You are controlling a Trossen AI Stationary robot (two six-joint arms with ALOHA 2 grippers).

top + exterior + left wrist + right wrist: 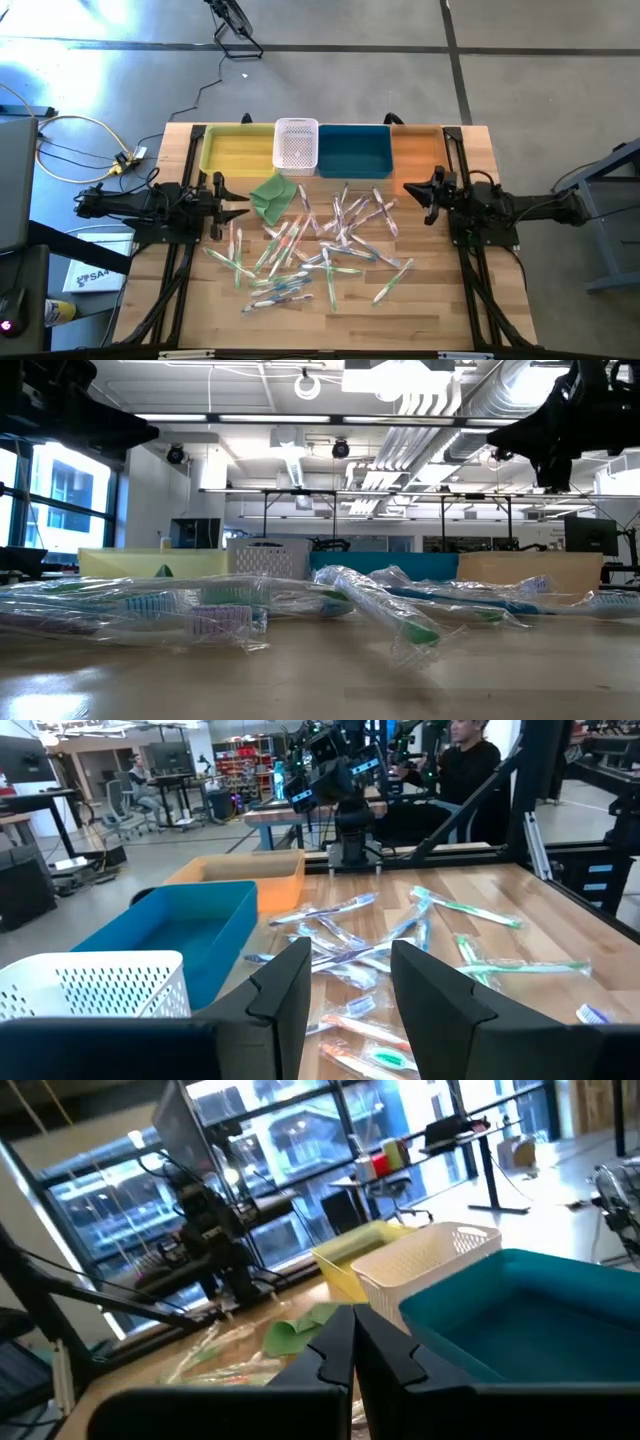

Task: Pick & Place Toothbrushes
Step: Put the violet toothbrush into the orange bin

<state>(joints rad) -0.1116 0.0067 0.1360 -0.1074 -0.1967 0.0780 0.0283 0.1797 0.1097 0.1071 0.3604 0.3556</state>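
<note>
Wrapped toothbrushes (390,610) fill the foreground of the low view, lying on the wooden table (440,310) in clear crinkled sleeves, one with a green handle angled toward the camera. From above, the same toothbrushes form a loose scatter between the two grippers, nearer the front of the table than either one. Left gripper (238,198) hangs above the table's left side with its fingers (290,990) parted to a moderate gap and nothing between them; the folded green cloth (273,193) lies just beyond its tips, and the closest toothbrushes sit just in front of and below it. Right gripper (408,190) hovers over the right side with its fingers pressed together, holding nothing, the nearest toothbrushes a little way off its tips toward the table's middle. Along the far edge, beyond both grippers, stand a yellow bin (238,150), a white mesh basket (296,143), a teal bin (353,150) and an orange bin (414,150). In the low view both arms are only dark shapes at the upper corners, their fingertips pointing inward. Overlapping wrappers make individual toothbrushes hard to count, and several handle colours are unclear under the glare. A seated person (470,765) shows in the room beyond the table.
</note>
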